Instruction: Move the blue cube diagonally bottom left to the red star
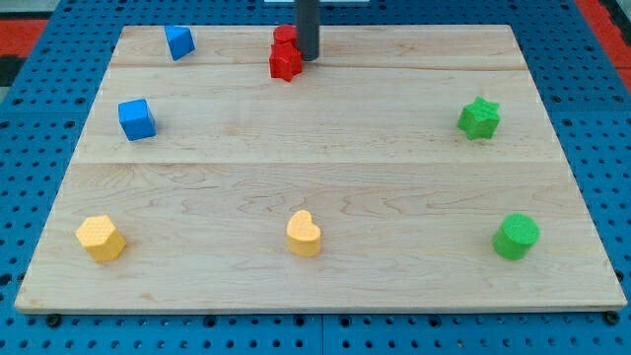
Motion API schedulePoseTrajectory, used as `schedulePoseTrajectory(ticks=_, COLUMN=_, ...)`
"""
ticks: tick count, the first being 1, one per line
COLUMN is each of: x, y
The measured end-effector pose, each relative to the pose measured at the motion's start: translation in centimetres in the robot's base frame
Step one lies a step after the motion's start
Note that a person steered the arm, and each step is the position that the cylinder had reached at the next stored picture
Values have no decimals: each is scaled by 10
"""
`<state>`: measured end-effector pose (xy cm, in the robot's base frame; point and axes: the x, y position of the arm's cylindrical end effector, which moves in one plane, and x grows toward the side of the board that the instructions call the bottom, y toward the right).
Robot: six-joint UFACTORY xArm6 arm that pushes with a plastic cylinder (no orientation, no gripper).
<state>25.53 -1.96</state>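
The blue cube (136, 119) sits at the view's left on the wooden board (325, 177), in the upper half. The red star (285, 62) lies near the view's top centre, with a second red block (284, 36) just above it, partly hidden by the rod. My tip (308, 56) stands right beside the red star, at its right, touching or nearly touching it. The tip is far to the right of the blue cube.
Another blue block (179, 41) lies at the top left. A green star (479, 118) is at the right, a green cylinder (516, 237) at the bottom right, a yellow heart (304, 234) at bottom centre, and a yellow hexagon block (101, 238) at bottom left.
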Motion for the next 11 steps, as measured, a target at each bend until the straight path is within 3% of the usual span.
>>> schedulePoseTrajectory(ticks=1, x=5, y=14)
schedulePoseTrajectory(ticks=3, x=92, y=13)
schedulePoseTrajectory(ticks=5, x=171, y=-101)
schedulePoseTrajectory(ticks=7, x=173, y=-259)
schedulePoseTrajectory(ticks=8, x=153, y=-283)
schedulePoseTrajectory(ticks=11, x=132, y=-164)
